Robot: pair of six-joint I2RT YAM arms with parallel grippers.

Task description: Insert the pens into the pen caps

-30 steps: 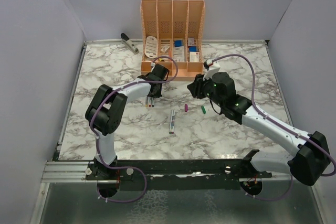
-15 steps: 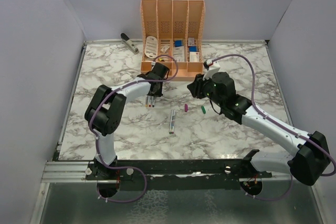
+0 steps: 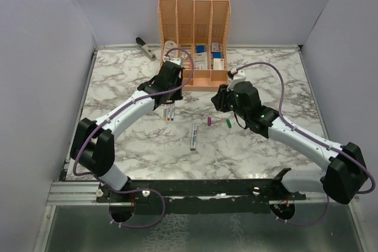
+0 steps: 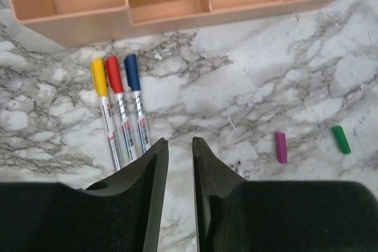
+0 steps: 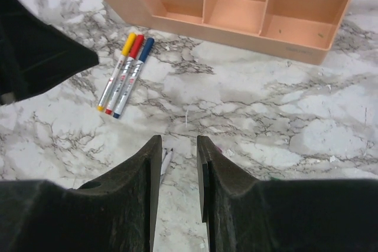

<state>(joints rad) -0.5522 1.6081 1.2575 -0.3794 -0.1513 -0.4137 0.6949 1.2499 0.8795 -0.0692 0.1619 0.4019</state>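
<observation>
Three capped pens lie side by side below the orange organiser, with a yellow cap (image 4: 99, 78), a red cap (image 4: 113, 75) and a blue cap (image 4: 131, 73); they also show in the top view (image 3: 169, 114). Two uncapped pens (image 3: 194, 136) lie together mid-table. A purple pen cap (image 4: 280, 147) and a green pen cap (image 4: 340, 139) lie loose to their right. My left gripper (image 4: 179, 141) hangs above the capped pens' barrels, open by a narrow gap with nothing in it. My right gripper (image 5: 178, 140) hovers open and empty, the uncapped pens' tips (image 5: 166, 160) just beyond its left finger.
The orange organiser (image 3: 194, 81) stands at the back centre with stationery in its compartments. A grey stapler (image 3: 144, 48) lies at the back left. The left arm's dark body (image 5: 35, 45) fills the right wrist view's left edge. Grey walls enclose the marble table (image 3: 118, 146).
My left arm has stretched out, its elbow swinging left, and its gripper has drawn back from the capped pens toward the organiser with jaws parted slightly. The right arm has barely moved.
</observation>
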